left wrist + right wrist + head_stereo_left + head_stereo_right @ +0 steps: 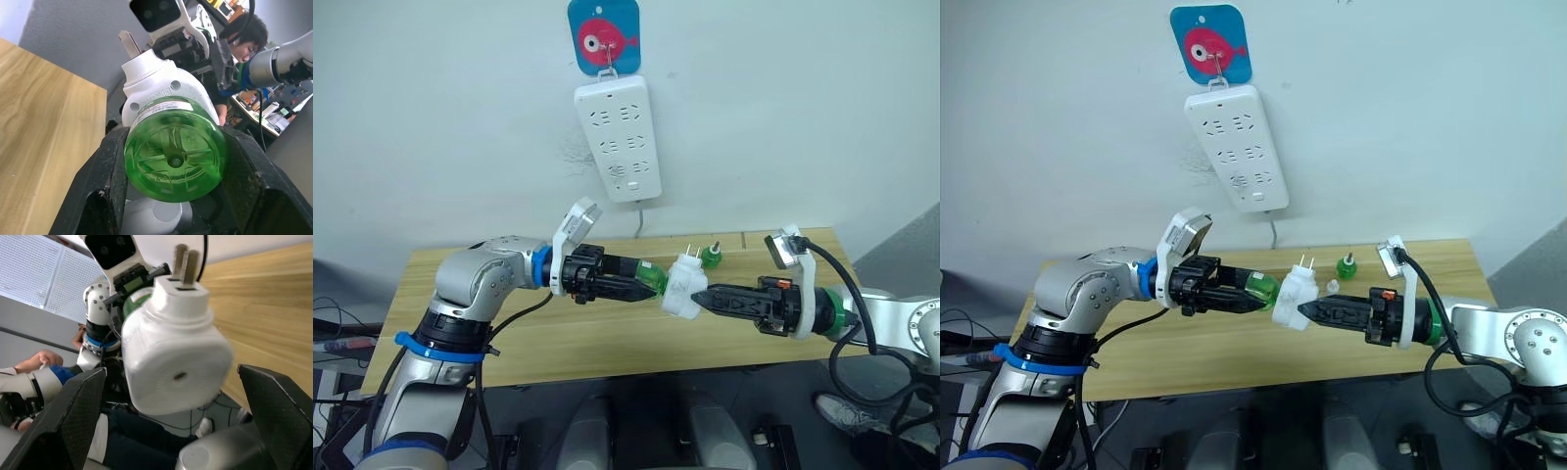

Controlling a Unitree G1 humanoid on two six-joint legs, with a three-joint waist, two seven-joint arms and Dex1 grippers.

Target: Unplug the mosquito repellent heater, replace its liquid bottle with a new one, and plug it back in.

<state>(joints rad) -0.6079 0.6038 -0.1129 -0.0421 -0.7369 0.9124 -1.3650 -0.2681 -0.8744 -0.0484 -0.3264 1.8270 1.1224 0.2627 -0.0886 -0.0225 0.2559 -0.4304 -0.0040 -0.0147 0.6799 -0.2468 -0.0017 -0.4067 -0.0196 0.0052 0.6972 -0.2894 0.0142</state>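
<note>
We were mid-swap: our left tool (646, 284) clamped the green bottle (174, 155), while our right tool (697, 297) stood wide open around the heater (683, 286). Next, we judged, the bottle needed unscrewing.

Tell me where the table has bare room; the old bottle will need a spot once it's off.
The table is bare along its left half, behind and in front of the left arm, and along the front edge. It is crowded mid-table: both end effectors meet at the heater and its green bottle, with another small green bottle standing just behind them.
</note>
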